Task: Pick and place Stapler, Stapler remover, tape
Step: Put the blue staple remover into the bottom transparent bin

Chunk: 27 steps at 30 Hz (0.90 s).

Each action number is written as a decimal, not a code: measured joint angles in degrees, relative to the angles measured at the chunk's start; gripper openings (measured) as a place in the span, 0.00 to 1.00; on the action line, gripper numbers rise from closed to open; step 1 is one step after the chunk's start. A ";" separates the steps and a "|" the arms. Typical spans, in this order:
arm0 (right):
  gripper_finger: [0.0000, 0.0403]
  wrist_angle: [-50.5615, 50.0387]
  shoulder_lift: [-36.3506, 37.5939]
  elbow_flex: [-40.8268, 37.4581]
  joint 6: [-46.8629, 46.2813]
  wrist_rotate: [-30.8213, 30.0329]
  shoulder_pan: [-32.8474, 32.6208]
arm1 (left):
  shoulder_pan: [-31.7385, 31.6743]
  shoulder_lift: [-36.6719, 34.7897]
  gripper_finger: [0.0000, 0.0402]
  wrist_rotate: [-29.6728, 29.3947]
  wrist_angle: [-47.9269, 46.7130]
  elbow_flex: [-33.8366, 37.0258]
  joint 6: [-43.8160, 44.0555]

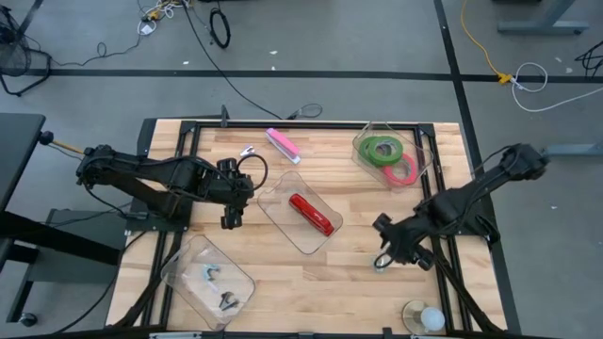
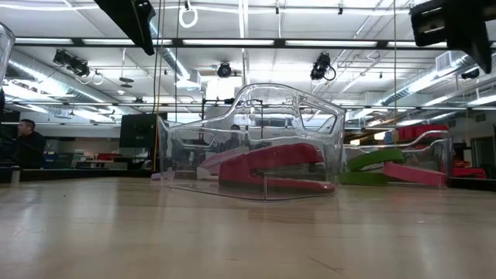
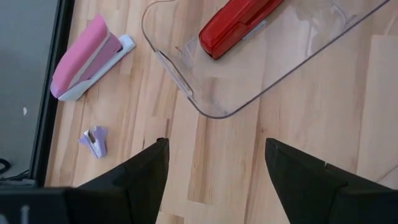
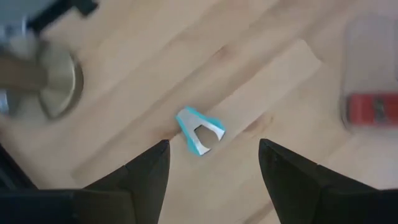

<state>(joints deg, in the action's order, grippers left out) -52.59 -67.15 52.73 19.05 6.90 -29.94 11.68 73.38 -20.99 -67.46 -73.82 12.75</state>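
Now we should lower the open right end effector (image 4: 211, 158) squarely over the blue staple remover (image 4: 200, 130), then close.

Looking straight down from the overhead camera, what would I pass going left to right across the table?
Left tool → clear tray with staple removers → pink stapler → red stapler in its clear tray → green tape → right tool, open above a blue staple remover.

The wooden table (image 1: 311, 273) bears three clear trays (image 1: 300, 212), a pink stapler (image 1: 283, 144) and four staple removers (image 1: 381, 265).
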 joint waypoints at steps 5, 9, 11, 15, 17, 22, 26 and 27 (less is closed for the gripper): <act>0.61 -0.03 -3.60 0.00 8.99 0.13 -1.25 | 0.00 0.00 0.66 0.00 0.00 0.00 0.02; 0.61 0.02 -5.93 0.00 14.01 0.02 -1.50 | 0.00 0.00 0.66 0.00 0.00 0.00 0.02; 0.61 -0.03 -6.96 0.00 15.08 -0.03 -1.49 | 0.00 0.00 0.66 0.00 0.00 0.00 0.04; 0.66 -0.23 -8.68 0.00 20.22 -0.32 -1.48 | 0.00 0.00 0.66 0.00 0.00 0.00 0.07; 0.69 -0.11 -9.11 0.00 23.59 -0.27 -1.48 | 0.02 0.00 0.66 0.00 -0.02 0.00 0.07; 0.77 0.27 -10.15 0.00 27.24 -4.38 -1.48 | 0.02 0.00 0.66 0.00 -0.02 0.00 0.09; 0.83 0.71 -10.75 0.00 31.46 -4.89 -1.48 | 0.02 0.00 0.66 0.00 -0.02 0.00 1.00; 0.84 0.92 -11.05 0.00 31.63 -4.87 -1.48 | 0.02 0.00 0.66 0.00 -0.02 0.00 1.57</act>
<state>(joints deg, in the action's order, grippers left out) -51.67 -78.21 52.73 50.68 2.02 -31.42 11.70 73.38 -20.99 -67.48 -73.82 14.32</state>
